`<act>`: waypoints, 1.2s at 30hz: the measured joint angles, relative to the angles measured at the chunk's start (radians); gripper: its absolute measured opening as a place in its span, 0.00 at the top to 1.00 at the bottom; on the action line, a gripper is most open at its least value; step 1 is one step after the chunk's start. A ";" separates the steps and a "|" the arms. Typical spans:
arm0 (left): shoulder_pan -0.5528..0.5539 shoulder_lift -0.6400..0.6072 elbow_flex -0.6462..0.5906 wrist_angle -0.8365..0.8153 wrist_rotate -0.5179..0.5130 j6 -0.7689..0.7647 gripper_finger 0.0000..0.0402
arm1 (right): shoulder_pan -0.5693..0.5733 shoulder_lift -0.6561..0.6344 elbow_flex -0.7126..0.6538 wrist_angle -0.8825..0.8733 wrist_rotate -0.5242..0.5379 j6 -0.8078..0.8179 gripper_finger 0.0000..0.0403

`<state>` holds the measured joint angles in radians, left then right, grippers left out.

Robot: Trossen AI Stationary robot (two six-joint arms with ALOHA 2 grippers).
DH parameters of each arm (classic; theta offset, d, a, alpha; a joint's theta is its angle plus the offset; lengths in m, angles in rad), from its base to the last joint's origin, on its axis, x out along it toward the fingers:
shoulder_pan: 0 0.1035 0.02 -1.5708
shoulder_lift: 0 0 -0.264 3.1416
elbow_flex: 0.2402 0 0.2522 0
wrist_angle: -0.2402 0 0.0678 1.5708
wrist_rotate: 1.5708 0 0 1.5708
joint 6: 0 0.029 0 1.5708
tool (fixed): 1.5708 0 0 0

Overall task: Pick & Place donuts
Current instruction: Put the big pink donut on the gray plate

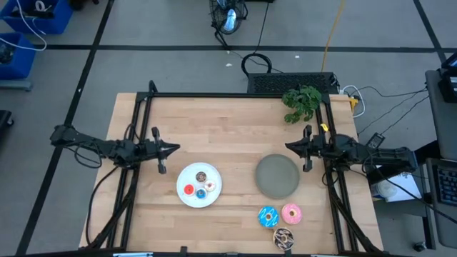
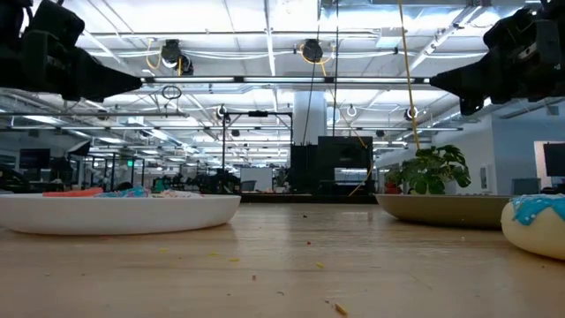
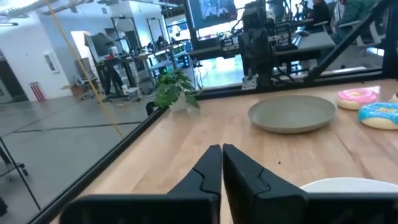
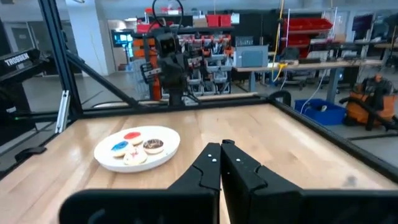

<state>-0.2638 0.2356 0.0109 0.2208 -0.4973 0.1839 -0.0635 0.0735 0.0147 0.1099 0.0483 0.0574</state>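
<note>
Table of pale wood carries everything. At its nine o'clock edge the left gripper hovers, fingers pressed together and holding nothing. Toward seven o'clock from centre lies the white plate with four tiny donuts: brown, red, white and blue. Right of it sits the bare grey plate. Near five o'clock rest the blue sprinkled donut, pink donut and speckled brown donut. At three o'clock the right gripper hovers, fingers together, empty.
</note>
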 joint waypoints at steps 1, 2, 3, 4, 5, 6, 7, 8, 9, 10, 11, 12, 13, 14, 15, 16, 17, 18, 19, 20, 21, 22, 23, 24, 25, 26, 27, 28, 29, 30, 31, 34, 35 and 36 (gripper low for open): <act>0.000 0.000 0.000 0.007 0.000 0.000 0.93 | 0.000 0.004 0.001 0.011 0.000 -0.009 1.00; 0.000 0.000 0.000 0.014 0.000 0.000 0.92 | 0.000 0.008 0.008 0.024 0.000 -0.021 1.00; 0.000 0.000 0.000 0.020 0.000 0.001 0.91 | 0.000 0.017 0.022 0.029 0.000 -0.029 1.00; 0.000 0.000 0.000 0.025 0.000 0.001 0.90 | 0.000 0.032 0.042 0.028 0.000 -0.029 1.00; 0.000 0.000 0.000 0.032 -0.001 0.001 0.89 | 0.003 0.051 0.062 0.022 -0.001 -0.028 1.00; 0.000 0.000 0.000 0.044 -0.001 0.001 0.89 | 0.014 0.075 0.087 -0.010 -0.003 -0.029 1.00; 0.000 0.000 0.000 0.052 -0.001 -0.001 0.88 | 0.029 0.106 0.132 -0.026 -0.012 -0.033 1.00; 0.000 0.000 0.000 0.059 -0.001 -0.002 0.88 | 0.049 0.137 0.187 -0.026 -0.020 -0.042 1.00; 0.000 0.000 0.000 0.065 -0.001 -0.001 0.88 | 0.072 0.173 0.245 -0.041 -0.020 -0.046 1.00; 0.000 0.000 0.000 0.073 -0.001 -0.001 0.88 | 0.096 0.208 0.308 -0.075 -0.015 -0.049 1.00; 0.000 0.000 0.000 0.080 -0.001 0.004 0.88 | 0.124 0.256 0.374 -0.132 0.004 -0.050 1.00; 0.000 0.000 0.000 0.087 -0.001 0.013 0.88 | 0.156 0.311 0.439 -0.204 0.025 -0.047 1.00; 0.000 0.000 0.000 0.091 -0.002 0.026 0.88 | 0.188 0.369 0.507 -0.289 0.060 -0.041 1.00; 0.001 0.000 0.000 0.092 -0.002 0.040 0.88 | 0.224 0.430 0.578 -0.360 0.094 -0.027 1.00; 0.001 0.000 0.000 0.091 -0.002 0.053 0.88 | 0.261 0.495 0.649 -0.419 0.136 -0.015 1.00; 0.001 0.000 0.000 0.090 -0.001 0.061 0.88 | 0.297 0.559 0.721 -0.487 0.179 0.002 1.00; 0.001 0.000 0.000 0.087 -0.001 0.069 0.88 | 0.331 0.624 0.782 -0.554 0.224 0.021 1.00; 0.001 0.000 0.000 0.076 -0.001 0.075 0.88 | 0.365 0.692 0.839 -0.616 0.267 0.041 1.00; 0.001 0.000 0.000 0.060 -0.001 0.083 0.88 | 0.397 0.762 0.897 -0.661 0.307 0.059 1.00; 0.001 0.001 0.000 0.048 -0.001 0.090 0.88 | 0.430 0.829 0.948 -0.697 0.335 0.072 1.00; 0.001 0.002 0.000 0.040 -0.002 0.099 0.88 | 0.460 0.896 0.995 -0.729 0.353 0.081 1.00; 0.001 0.002 0.000 0.034 -0.002 0.109 0.88 | 0.488 0.960 1.039 -0.767 0.360 0.088 1.00; 0.001 0.002 0.000 0.029 -0.002 0.118 0.88 | 0.512 1.016 1.083 -0.803 0.366 0.097 1.00; 0.001 0.002 0.000 0.028 -0.001 0.127 0.88 | 0.534 1.068 1.129 -0.816 0.366 0.113 1.00; 0.001 0.002 0.000 0.028 -0.001 0.130 0.88 | 0.555 1.120 1.177 -0.828 0.366 0.136 1.00; 0.001 0.002 0.000 0.030 -0.001 0.130 0.88 | 0.575 1.171 1.224 -0.855 0.366 0.165 1.00; 0.001 0.002 0.000 0.034 -0.001 0.129 0.88 | 0.594 1.219 1.268 -0.895 0.367 0.199 1.00; 0.001 0.002 0.000 0.039 -0.001 0.129 0.88 | 0.614 1.271 1.312 -0.942 0.367 0.235 1.00; 0.001 0.002 0.000 0.046 -0.001 0.129 0.88 | 0.633 1.320 1.355 -0.990 0.367 0.271 1.00; 0.001 0.002 0.000 0.056 -0.001 0.129 0.88 | 0.652 1.364 1.394 -1.035 0.366 0.304 1.00; 0.001 0.002 0.000 0.067 -0.001 0.128 0.88 | 0.670 1.409 1.436 -1.088 0.365 0.334 1.00; 0.001 0.002 0.000 0.105 -0.001 0.127 0.88 | 0.713 1.509 1.525 -1.216 0.321 0.429 1.00; 0.001 0.002 0.000 0.116 -0.001 0.122 0.88 | 0.724 1.531 1.547 -1.248 0.302 0.471 1.00; 0.001 0.002 0.000 0.123 -0.001 0.115 0.88 | 0.735 1.546 1.561 -1.276 0.281 0.519 1.00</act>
<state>-0.2630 0.2371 0.0109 0.3435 -0.4981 0.2991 0.6717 1.6195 1.5761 -1.1662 0.3291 0.5762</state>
